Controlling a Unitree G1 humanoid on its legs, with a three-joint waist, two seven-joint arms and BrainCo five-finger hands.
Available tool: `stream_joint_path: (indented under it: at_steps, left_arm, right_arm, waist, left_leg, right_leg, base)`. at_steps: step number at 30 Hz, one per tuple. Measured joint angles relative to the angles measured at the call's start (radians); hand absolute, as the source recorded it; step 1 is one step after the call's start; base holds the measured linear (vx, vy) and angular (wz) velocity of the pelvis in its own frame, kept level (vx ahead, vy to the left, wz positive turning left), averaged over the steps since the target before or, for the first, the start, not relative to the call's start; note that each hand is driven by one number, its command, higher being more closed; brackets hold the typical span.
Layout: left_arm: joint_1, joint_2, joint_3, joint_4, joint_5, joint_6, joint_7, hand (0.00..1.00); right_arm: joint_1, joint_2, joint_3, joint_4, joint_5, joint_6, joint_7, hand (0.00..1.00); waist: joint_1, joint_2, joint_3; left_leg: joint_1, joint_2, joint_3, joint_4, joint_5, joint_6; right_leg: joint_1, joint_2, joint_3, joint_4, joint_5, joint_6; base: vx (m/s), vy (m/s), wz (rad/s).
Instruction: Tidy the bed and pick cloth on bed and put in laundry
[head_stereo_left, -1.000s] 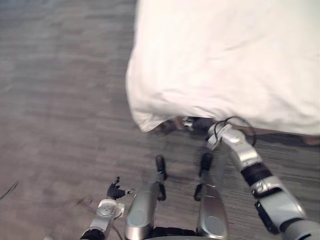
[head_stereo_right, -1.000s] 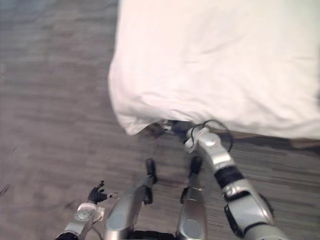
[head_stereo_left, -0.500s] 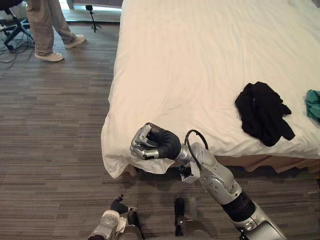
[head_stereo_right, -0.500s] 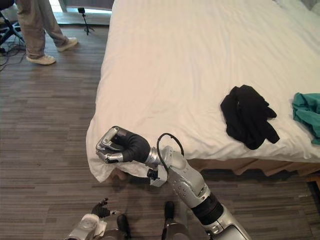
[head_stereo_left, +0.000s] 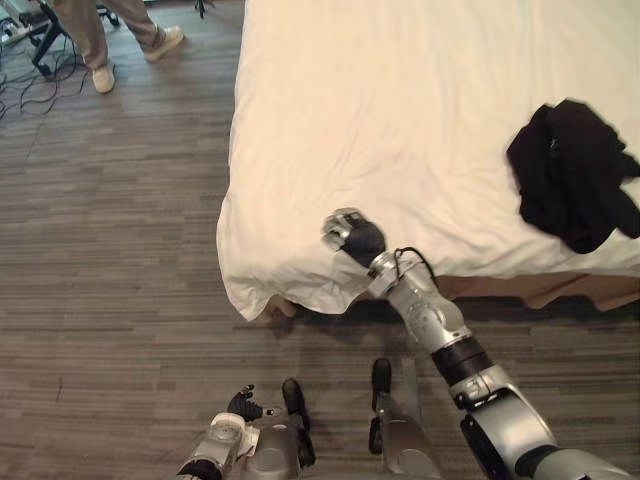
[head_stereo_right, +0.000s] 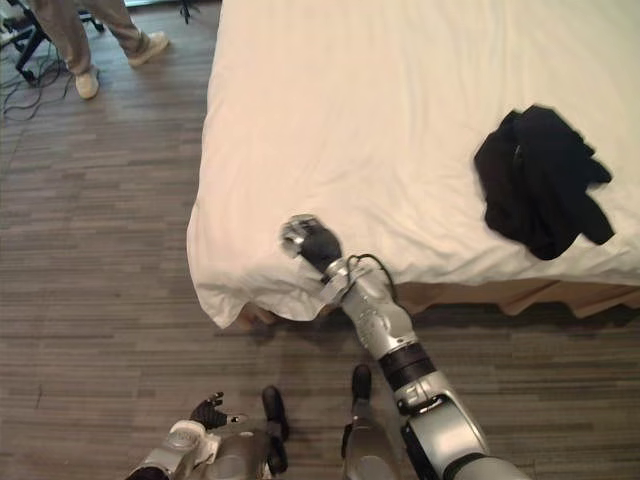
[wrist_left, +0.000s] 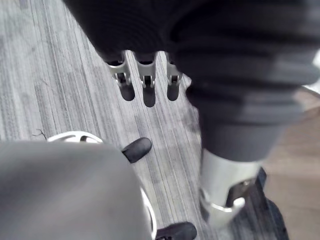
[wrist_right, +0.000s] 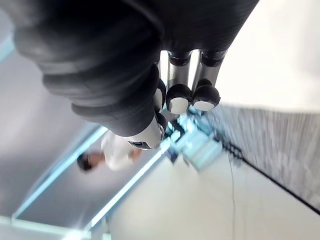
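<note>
Left eye view: black cloth is lying crumpled on the bed near its front edge, well apart from the right hand, which is being held curled over the bed's corner. Right eye view: left hand is hanging low over the floor. Left wrist view: fingers are being kept straight, nothing held. Right wrist view: fingers are being curled on nothing. Cloth is being judged light, soft, floppy; best pinched at its bunched middle
</note>
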Motion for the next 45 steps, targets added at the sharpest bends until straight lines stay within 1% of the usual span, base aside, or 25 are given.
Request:
stream_joint_path:
  at_steps: [6, 7, 9, 14, 17, 21, 23, 25, 26, 27, 29, 30, 32, 33, 34, 35, 36, 37, 38, 39, 40, 41, 42, 43, 45]
  left_arm:
    - [0.016, -0.006, 0.010, -0.040, 0.001, -0.077, 0.029, 0.00]
    - [0.019, -0.006, 0.011, -0.047, 0.006, -0.094, 0.032, 0.00]
    - [0.035, -0.005, 0.023, -0.056, 0.039, -0.106, 0.032, 0.00]
    - [0.047, -0.002, 0.043, -0.056, 0.051, -0.108, 0.026, 0.00]
    - [0.046, -0.003, 0.037, -0.056, 0.061, -0.108, 0.025, 0.00]
    - [0.032, 0.007, 0.016, -0.058, 0.060, -0.081, 0.026, 0.00]
    - [0.048, 0.013, 0.009, -0.064, 0.064, -0.056, 0.028, 0.00]
    - [0.091, 0.031, 0.009, -0.067, 0.081, -0.034, 0.029, 0.00]
    - [0.096, 0.038, 0.009, -0.067, 0.081, -0.027, 0.029, 0.00]
    - [0.106, 0.046, 0.010, -0.064, 0.081, -0.020, 0.030, 0.00]
    - [0.098, 0.032, 0.009, -0.060, 0.104, -0.009, 0.032, 0.00]
    - [0.090, 0.006, 0.009, -0.057, 0.129, -0.008, 0.032, 0.00]
    - [0.088, -0.011, 0.010, -0.052, 0.156, -0.008, 0.032, 0.00]
    - [0.092, -0.014, 0.015, -0.037, 0.159, -0.016, 0.034, 0.00]
    - [0.094, -0.021, 0.030, -0.032, 0.160, -0.020, 0.034, 0.00]
    - [0.111, -0.037, 0.071, -0.035, 0.159, -0.032, 0.038, 0.00]
    - [0.121, -0.043, 0.087, -0.035, 0.160, -0.033, 0.039, 0.00]
    - [0.128, -0.050, 0.105, -0.058, 0.148, -0.053, 0.053, 0.00]
    - [0.127, -0.047, 0.104, -0.057, 0.150, -0.064, 0.058, 0.00]
    - [0.124, -0.043, 0.101, -0.055, 0.158, -0.096, 0.070, 0.00]
    - [0.122, -0.044, 0.096, -0.056, 0.156, -0.109, 0.075, 0.00]
    - [0.114, -0.044, 0.083, -0.053, 0.147, -0.125, 0.073, 0.00]
    - [0.112, -0.042, 0.081, -0.049, 0.139, -0.127, 0.074, 0.00]
    - [0.103, -0.033, 0.064, -0.034, 0.134, -0.127, 0.074, 0.00]
    - [0.072, -0.026, 0.029, -0.034, 0.132, -0.130, 0.072, 0.00]
  right_arm:
    - [0.185, -0.053, -0.265, 0.217, 0.083, 0.007, -0.067, 1.00]
    - [0.266, -0.053, -0.322, 0.221, 0.091, 0.009, -0.085, 0.00]
    - [0.414, -0.032, -0.407, 0.221, 0.098, 0.004, -0.121, 0.00]
    - [0.644, 0.056, -0.518, 0.217, 0.064, -0.031, -0.299, 0.00]
    - [0.751, 0.106, -0.580, 0.280, -0.033, 0.009, -0.383, 0.00]
    - [0.817, 0.164, -0.598, 0.305, -0.134, 0.067, -0.333, 0.00]
    - [0.810, 0.184, -0.566, 0.304, -0.173, 0.070, -0.270, 0.00]
    - [0.750, 0.193, -0.475, 0.301, -0.201, 0.070, -0.202, 0.00]
    - [0.737, 0.198, -0.461, 0.297, -0.201, 0.069, -0.189, 0.00]
    - [0.722, 0.206, -0.436, 0.287, -0.200, 0.065, -0.165, 0.00]
    - [0.706, 0.194, -0.431, 0.284, -0.199, 0.053, -0.145, 0.00]
    - [0.705, 0.170, -0.424, 0.289, -0.200, 0.048, -0.146, 0.00]
    - [0.708, 0.148, -0.406, 0.306, -0.221, 0.043, -0.150, 0.00]
    - [0.707, 0.139, -0.359, 0.328, -0.291, 0.034, -0.160, 0.00]
    - [0.704, 0.133, -0.347, 0.330, -0.322, 0.034, -0.161, 0.00]
    - [0.692, 0.130, -0.341, 0.327, -0.369, 0.024, -0.167, 0.00]
    - [0.682, 0.124, -0.331, 0.332, -0.396, 0.017, -0.168, 0.00]
    - [0.671, 0.098, -0.301, 0.355, -0.443, 0.004, -0.164, 0.00]
    - [0.664, 0.097, -0.286, 0.369, -0.465, -0.003, -0.163, 0.00]
    - [0.667, 0.091, -0.274, 0.370, -0.507, -0.018, -0.160, 0.00]
    - [0.670, 0.090, -0.268, 0.367, -0.510, -0.024, -0.160, 0.00]
    - [0.672, 0.077, -0.244, 0.365, -0.508, -0.030, -0.160, 0.00]
    - [0.673, 0.079, -0.236, 0.365, -0.508, -0.030, -0.161, 0.00]
    - [0.687, 0.090, -0.222, 0.360, -0.501, -0.030, -0.160, 0.00]
    - [0.702, 0.095, -0.211, 0.374, -0.472, -0.011, -0.165, 0.00]
  waist:
    - [-0.002, 0.006, 0.001]
    - [-0.005, 0.007, 0.001]
    - [-0.016, 0.008, -0.002]
    - [-0.062, 0.002, -0.009]
    - [-0.095, -0.011, -0.047]
    - [-0.121, -0.044, -0.079]
    - [-0.119, -0.046, -0.097]
    - [-0.090, -0.040, -0.113]
    - [-0.081, -0.046, -0.117]
    - [-0.074, -0.059, -0.127]
    - [-0.087, -0.027, -0.127]
    - [-0.090, 0.009, -0.129]
    - [-0.108, 0.024, -0.128]
    - [-0.113, 0.013, -0.123]
    - [-0.110, 0.011, -0.120]
    - [-0.102, 0.018, -0.119]
    - [-0.085, 0.022, -0.117]
    - [-0.039, 0.020, -0.116]
    - [-0.028, 0.016, -0.115]
    - [-0.031, 0.013, -0.115]
    - [-0.032, 0.014, -0.116]
    - [-0.027, 0.021, -0.121]
    - [-0.026, 0.019, -0.130]
    - [-0.057, -0.009, -0.148]
    - [-0.068, -0.036, -0.153]
  left_leg:
    - [0.043, -0.001, -0.002, 0.000, -0.017, -0.001]
    - [0.050, -0.002, 0.003, 0.000, -0.023, 0.000]
    - [0.069, -0.005, 0.026, 0.002, -0.038, 0.000]
    - [0.102, -0.002, 0.102, 0.019, -0.074, -0.006]
    - [0.137, 0.006, 0.165, 0.019, -0.095, -0.018]
    - [0.193, 0.025, 0.246, 0.018, -0.111, -0.033]
    - [0.213, 0.053, 0.341, 0.023, -0.125, -0.049]
    - [0.251, 0.115, 0.488, 0.081, -0.158, -0.081]
    - [0.263, 0.120, 0.520, 0.092, -0.162, -0.087]
    - [0.280, 0.119, 0.574, 0.118, -0.171, -0.101]
    - [0.307, 0.149, 0.616, 0.145, -0.167, -0.105]
    - [0.331, 0.166, 0.630, 0.176, -0.161, -0.115]
    - [0.308, 0.234, 0.600, 0.378, -0.156, -0.113]
    - [0.229, 0.317, 0.465, 0.666, -0.131, -0.034]
    - [0.184, 0.319, 0.381, 0.754, -0.167, -0.006]
    - [0.082, 0.280, 0.201, 0.888, -0.259, -0.003]
    - [0.031, 0.231, 0.097, 0.931, -0.300, -0.006]
    - [-0.012, 0.153, -0.031, 0.909, -0.340, 0.009]
    - [-0.015, 0.128, -0.061, 0.867, -0.343, 0.015]
    - [-0.013, 0.078, -0.156, 0.631, -0.329, 0.039]
    - [-0.011, 0.069, -0.194, 0.537, -0.312, 0.049]
    - [-0.001, 0.063, -0.261, 0.383, -0.211, -0.003]
    - [0.004, 0.065, -0.232, 0.368, -0.219, 0.001]
    - [0.014, 0.042, -0.220, 0.324, -0.218, 0.006]
    - [0.037, 0.016, -0.192, 0.274, -0.186, 0.013]
  right_leg:
    - [0.045, 0.003, -0.003, 0.000, -0.015, 0.016]
    - [0.050, -0.001, 0.001, 0.000, -0.020, 0.020]
    - [0.057, -0.002, 0.024, 0.000, -0.024, 0.025]
    - [0.057, 0.007, 0.084, 0.000, -0.028, 0.025]
    - [0.057, 0.023, 0.139, 0.000, -0.029, 0.026]
    - [0.071, 0.040, 0.147, -0.007, -0.059, 0.017]
    - [0.069, 0.026, -0.064, 0.000, -0.089, -0.031]
    - [0.066, 0.028, -0.299, 0.029, -0.131, -0.098]
    - [0.062, 0.024, -0.337, 0.036, -0.113, -0.108]
    - [0.051, 0.016, -0.382, 0.052, -0.025, -0.090]
    - [0.053, 0.057, -0.337, 0.053, -0.036, -0.095]
    - [0.054, 0.075, -0.299, 0.061, -0.055, -0.098]
    - [0.057, 0.080, -0.248, 0.103, -0.095, -0.105]
    - [0.077, 0.083, -0.175, 0.128, -0.129, -0.119]
    - [0.081, 0.085, -0.139, 0.138, -0.139, -0.122]
    - [0.083, 0.098, -0.053, 0.151, -0.160, -0.140]
    - [0.092, 0.120, 0.020, 0.153, -0.163, -0.142]
    - [0.111, 0.146, 0.137, 0.153, -0.158, -0.142]
    - [0.119, 0.151, 0.164, 0.152, -0.153, -0.132]
    - [0.147, 0.166, 0.247, 0.133, -0.160, -0.113]
    - [0.151, 0.170, 0.269, 0.126, -0.163, -0.107]
    - [0.147, 0.186, 0.303, 0.105, -0.152, -0.091]
    - [0.150, 0.181, 0.316, 0.089, -0.142, -0.078]
    - [0.157, 0.150, 0.310, 0.051, -0.107, -0.051]
    - [0.139, 0.126, 0.324, 0.032, -0.081, -0.042]
  base:
    - [0.07, 0.014, 0.02]
    - [0.05, 0.017, -0.08]
    - [0.05, 0.027, -0.30]
    - [0.02, 0.009, -0.45]
    - [0.02, -0.009, -0.60]
    - [0.00, -0.039, -0.58]
    - [-0.04, -0.041, -1.19]
    - [0.13, -0.022, -1.82]
    - [0.17, -0.037, -1.87]
    - [0.12, -0.075, -1.50]
    - [0.15, -0.131, -1.22]
    - [0.16, -0.088, -1.02]
    - [0.13, -0.040, -0.95]
    - [0.12, -0.039, -0.97]
    - [0.18, 0.012, -1.61]
    - [0.15, 0.073, -1.78]
    - [0.17, 0.136, -2.90]
    - [0.11, 0.127, -2.65]
    - [0.10, 0.188, -3.01]
    - [0.06, 0.167, -1.96]
    - [0.07, 0.259, -2.42]
    - [0.04, 0.167, -1.75]
    - [0.11, 0.175, -1.43]
    - [0.14, 0.120, -0.48]
    - [0.20, 0.176, -0.36]
